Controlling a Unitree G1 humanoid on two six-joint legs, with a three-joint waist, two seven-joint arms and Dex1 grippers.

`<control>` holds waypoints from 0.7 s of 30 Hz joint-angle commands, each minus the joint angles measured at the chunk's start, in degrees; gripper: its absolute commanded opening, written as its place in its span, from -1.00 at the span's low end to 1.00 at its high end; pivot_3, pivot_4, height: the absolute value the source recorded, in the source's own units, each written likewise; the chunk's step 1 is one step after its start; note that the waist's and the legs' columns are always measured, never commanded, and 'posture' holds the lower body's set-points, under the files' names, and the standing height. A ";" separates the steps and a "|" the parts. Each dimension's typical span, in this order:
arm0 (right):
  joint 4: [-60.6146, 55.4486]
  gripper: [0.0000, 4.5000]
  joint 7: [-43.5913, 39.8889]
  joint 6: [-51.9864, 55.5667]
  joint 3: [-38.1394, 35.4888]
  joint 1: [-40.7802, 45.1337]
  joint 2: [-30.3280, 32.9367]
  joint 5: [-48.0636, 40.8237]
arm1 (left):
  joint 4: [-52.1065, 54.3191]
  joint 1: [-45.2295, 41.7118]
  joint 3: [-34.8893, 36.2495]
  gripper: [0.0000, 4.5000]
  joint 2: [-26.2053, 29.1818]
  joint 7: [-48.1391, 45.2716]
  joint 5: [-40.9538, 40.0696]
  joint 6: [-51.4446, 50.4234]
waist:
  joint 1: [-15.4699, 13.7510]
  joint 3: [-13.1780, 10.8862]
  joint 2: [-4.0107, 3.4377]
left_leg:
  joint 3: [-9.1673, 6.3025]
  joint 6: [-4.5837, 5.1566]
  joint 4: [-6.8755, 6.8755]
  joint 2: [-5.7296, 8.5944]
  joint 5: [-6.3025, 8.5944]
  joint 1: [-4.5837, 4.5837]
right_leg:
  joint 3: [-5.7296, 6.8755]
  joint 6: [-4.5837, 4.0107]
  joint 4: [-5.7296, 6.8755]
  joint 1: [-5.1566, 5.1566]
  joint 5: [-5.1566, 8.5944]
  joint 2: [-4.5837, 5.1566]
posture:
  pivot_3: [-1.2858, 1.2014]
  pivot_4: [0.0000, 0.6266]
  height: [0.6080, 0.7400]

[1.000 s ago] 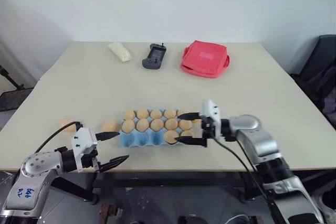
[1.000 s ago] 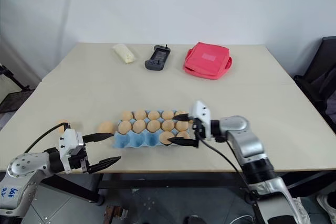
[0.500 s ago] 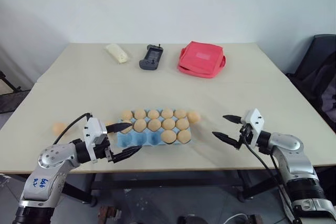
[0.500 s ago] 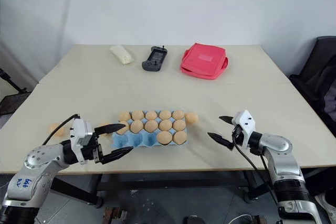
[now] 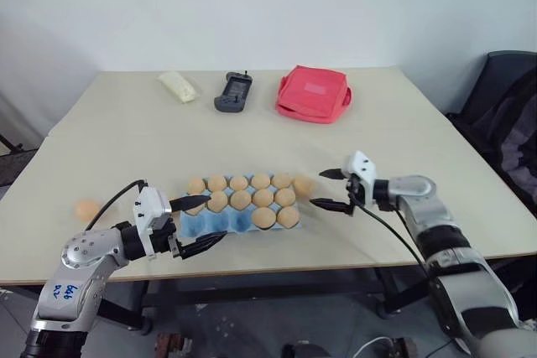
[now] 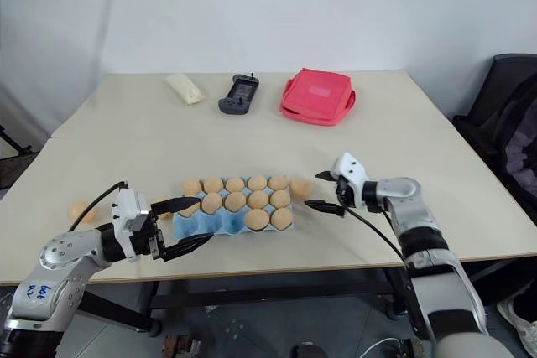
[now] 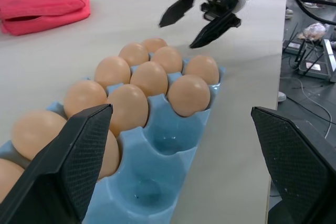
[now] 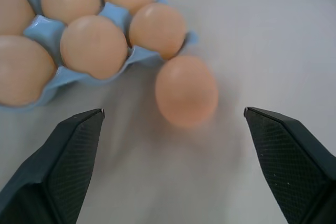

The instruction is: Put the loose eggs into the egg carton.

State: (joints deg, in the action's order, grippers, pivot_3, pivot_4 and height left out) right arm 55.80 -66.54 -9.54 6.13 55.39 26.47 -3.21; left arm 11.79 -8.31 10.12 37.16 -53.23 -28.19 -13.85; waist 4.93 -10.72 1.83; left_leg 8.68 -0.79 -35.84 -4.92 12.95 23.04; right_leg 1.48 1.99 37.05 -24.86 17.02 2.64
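From my remote seat: the egg carton (image 5: 220, 222) is light blue, the eggs (image 5: 240, 183) in it a pale tan-orange, same as the loose egg (image 8: 186, 90) beside it. Back of the beige table (image 5: 126, 140) there's a red pouch (image 5: 312, 94), a dark grey handheld device (image 5: 232, 92) and a pale yellow lump (image 5: 179, 86).

A beige table (image 5: 252, 132) carries a light blue egg carton (image 5: 210, 225) near its front edge. The carton's two far rows are full of tan eggs; the near row has two eggs at its right end and bare cups to their left. One loose egg (image 5: 303, 184) lies just beside the carton's far right corner, another (image 5: 86, 209) well apart to the left. The left gripper (image 5: 201, 222) stands wide open at the carton's left end. The right gripper (image 5: 328, 189), also spread, hovers just right of the nearer loose egg. Along the far edge lie a pale yellow lump (image 5: 178, 86), a dark handheld device (image 5: 232, 92) and a red pouch (image 5: 312, 94).
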 commanded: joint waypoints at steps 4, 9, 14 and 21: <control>12.43 0.99 5.84 -2.82 2.04 8.20 -3.62 6.38 | 4.24 1.47 1.35 1.00 -0.05 1.72 -0.74 -0.04 | -0.15 0.00 0.00 | 0.01 -0.03 0.03 0.02 0.00 0.14 | -0.04 -0.02 0.03 -0.19 0.01 0.04 | 0.03 -0.52 1.00; 15.93 0.82 5.59 -3.97 1.34 10.57 -4.99 7.62 | 5.49 2.90 1.88 1.00 0.07 2.66 -0.86 -0.16 | -0.10 0.00 0.00 | 0.16 -0.06 0.06 0.01 0.04 0.18 | -0.10 -0.02 0.01 -0.28 0.01 0.08 | 0.03 -0.52 1.00; 15.70 0.10 3.24 -5.41 -0.93 11.51 -3.25 6.22 | 6.16 4.16 3.27 1.00 0.45 3.43 -1.02 -0.30 | -0.01 0.00 -0.01 | 0.16 -0.06 0.05 0.01 0.04 0.17 | -0.10 -0.02 0.05 -0.30 0.01 0.08 | 0.03 -0.52 1.00; 8.63 -0.04 -7.36 -5.84 -2.13 8.81 0.39 3.77 | 4.92 6.96 6.50 1.00 1.61 2.79 -1.55 -0.40 | 0.11 -0.01 -0.02 | 0.22 -0.06 0.10 0.00 0.04 0.17 | -0.15 -0.03 0.05 -0.36 0.02 0.07 | 0.03 -0.52 1.00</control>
State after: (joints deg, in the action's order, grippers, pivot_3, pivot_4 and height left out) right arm 68.81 -70.16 -15.13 5.11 64.39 26.05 2.70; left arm 15.47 -1.89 14.21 37.90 -50.19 -28.57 -14.39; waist 5.04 -10.73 1.81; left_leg 8.92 -0.85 -35.72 -4.94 13.00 23.19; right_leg 1.30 1.96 37.11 -25.22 17.04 2.70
